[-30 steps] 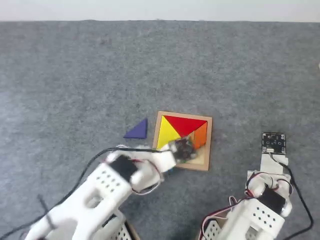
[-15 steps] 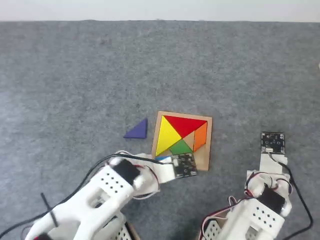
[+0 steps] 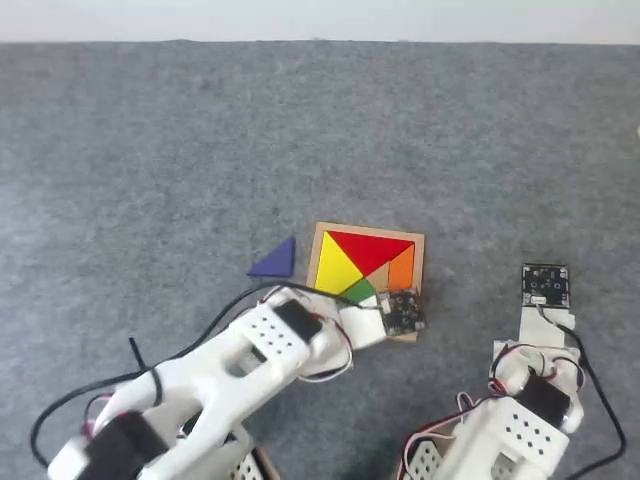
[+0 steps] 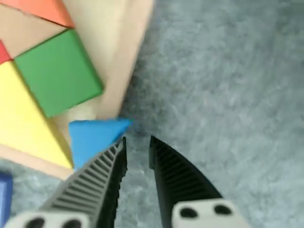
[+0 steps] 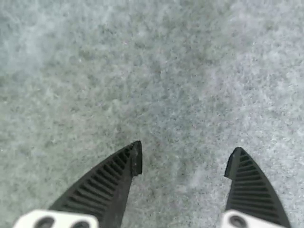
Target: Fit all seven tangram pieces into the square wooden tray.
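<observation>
1. At the centre of the high view, the tray (image 3: 419, 262) lies flat on the grey carpet (image 3: 150, 150).
2. Within the tray, a red triangle (image 3: 370, 248) sits at 12 o'clock and a yellow triangle (image 3: 335, 270) at 9 o'clock. An orange piece (image 3: 401, 268) sits at 3 o'clock and a green square (image 3: 358, 290) at 6 o'clock. All four lie flat and touch their neighbours.
3. A purple triangle (image 3: 275, 260) lies on the carpet at the tray's 9 o'clock, near it but apart.
4. The left arm (image 3: 260, 350) reaches in from 7 o'clock, with its wrist at the tray's 7 o'clock edge.
5. The left gripper (image 4: 137, 141) is low over the carpet just outside the rim. Its jaws are parted by only a narrow slit and nothing is between them.
6. A blue triangle (image 4: 95, 135) lies across the rim next to the green square, its tip out over the carpet. It is just beside one finger, outside the slit.
7. A dark blue piece (image 4: 3, 194) lies on the carpet beside the tray, cut off at the frame edge.
8. The right arm (image 3: 530, 400) stands at the tray's 4 o'clock, well apart.
9. The right gripper (image 5: 183, 161) is spread wide over bare carpet and holds nothing.
</observation>
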Robot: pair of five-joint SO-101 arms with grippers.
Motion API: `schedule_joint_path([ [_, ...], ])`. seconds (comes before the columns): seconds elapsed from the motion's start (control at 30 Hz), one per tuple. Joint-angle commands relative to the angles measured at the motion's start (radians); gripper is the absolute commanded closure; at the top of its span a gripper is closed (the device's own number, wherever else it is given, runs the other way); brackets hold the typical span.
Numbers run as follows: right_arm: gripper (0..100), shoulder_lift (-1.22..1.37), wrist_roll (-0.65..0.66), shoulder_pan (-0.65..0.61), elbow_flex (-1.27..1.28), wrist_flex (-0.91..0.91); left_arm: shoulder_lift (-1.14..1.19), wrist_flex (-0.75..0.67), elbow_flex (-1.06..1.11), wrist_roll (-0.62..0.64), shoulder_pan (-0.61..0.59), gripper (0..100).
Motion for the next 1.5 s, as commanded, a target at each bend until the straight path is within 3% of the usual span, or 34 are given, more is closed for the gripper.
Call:
schedule_joint_path([
  [0.0, 70.3, -0.004, -0.011, -0.012, -0.008, -0.021, 0.026, -0.020, -0.076, 0.003, -0.031, 92],
  [0.47, 70.3, -0.004, -0.009, -0.013, -0.008, -0.021, -0.008, 0.041, -0.124, 0.002, -0.038, 92],
  [0.57, 70.3, -0.004, -0.008, -0.013, -0.008, -0.021, -0.152, 0.052, -0.131, 0.003, -0.153, 92],
  [0.67, 70.3, -0.004, -0.008, -0.013, -0.006, -0.021, -0.238, 0.083, -0.183, -0.005, -0.367, 90],
  [0.77, 70.3, -0.002, -0.006, -0.013, -0.006, -0.021, -0.187, 0.152, -0.286, -0.055, -0.549, 84],
  [0.87, 70.3, -0.002, -0.006, -0.024, -0.006, -0.021, -0.046, 0.158, -0.374, -0.086, -0.634, 80],
  [1.17, 70.3, -0.002, -0.005, -0.039, -0.006, -0.019, 0.517, 0.158, -0.654, -0.041, -0.641, 79],
  [1.47, 70.3, -0.002, -0.005, -0.038, -0.006, -0.019, 0.554, 0.160, -0.680, 0.038, -0.594, 77],
])
